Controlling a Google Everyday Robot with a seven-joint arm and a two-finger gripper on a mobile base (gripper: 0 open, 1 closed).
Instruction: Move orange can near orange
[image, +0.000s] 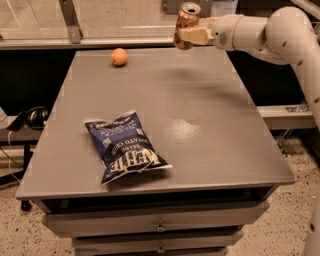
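The orange can (186, 20), orange-gold with a silver top, is held tilted in the air above the table's back edge, right of centre. My gripper (189, 35) is shut on it, reaching in from the right on a white arm. The orange (119, 56), a small round fruit, sits on the grey table (215, 135) near the back left, well to the left of the can and lower.
A blue potato chip bag (127, 146) lies on the front left part of the table. Drawers show below the table's front edge. A metal rail and post stand behind the table.
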